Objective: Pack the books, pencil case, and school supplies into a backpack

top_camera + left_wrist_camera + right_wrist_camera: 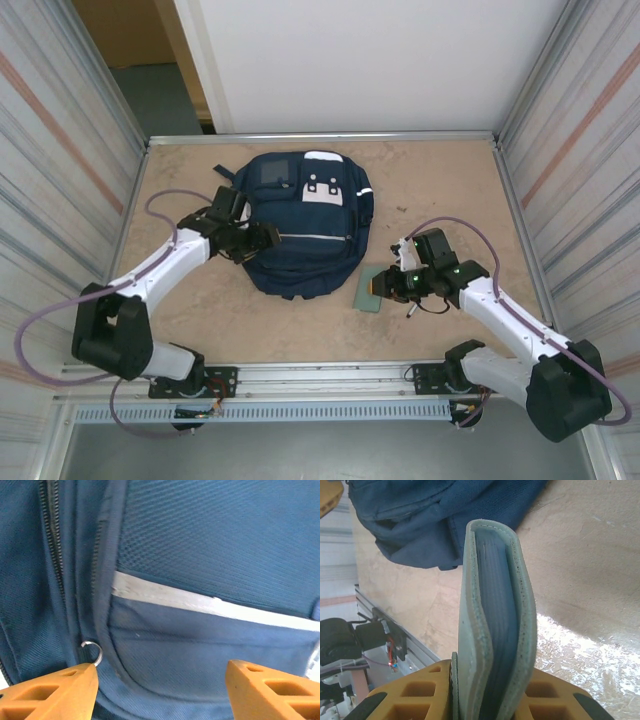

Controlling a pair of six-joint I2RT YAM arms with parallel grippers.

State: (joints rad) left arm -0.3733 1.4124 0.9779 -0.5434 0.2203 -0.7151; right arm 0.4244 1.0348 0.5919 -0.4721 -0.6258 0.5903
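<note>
The backpack (pixel 300 225) lies flat in the middle of the table (pixel 450 190), and I take it as the landmark. The right gripper (pixel 384 285) is just beside its lower right corner and is closed on the grey-green booklet (pixel 366 292). In the right wrist view the booklet stands on its edge between the two orange fingers (pixel 415 692), page edges toward the camera, a little above the table. The left gripper (pixel 262 238) is over the left side of the backpack. Its fingers (pixel 55 692) are spread wide and hold nothing, and a small zip ring (pixel 92 652) is near the left finger, below the grey stripe (pixel 200 602).

No yellow book and no pencil case lie around the backpack, so I judge they are already inside. The booklet is not yet packed. A small thin thing (pixel 411 311) lies on the table under the right gripper; it may be the marker, but it is too small to tell. Whether the zip is open, I cannot tell.
</note>
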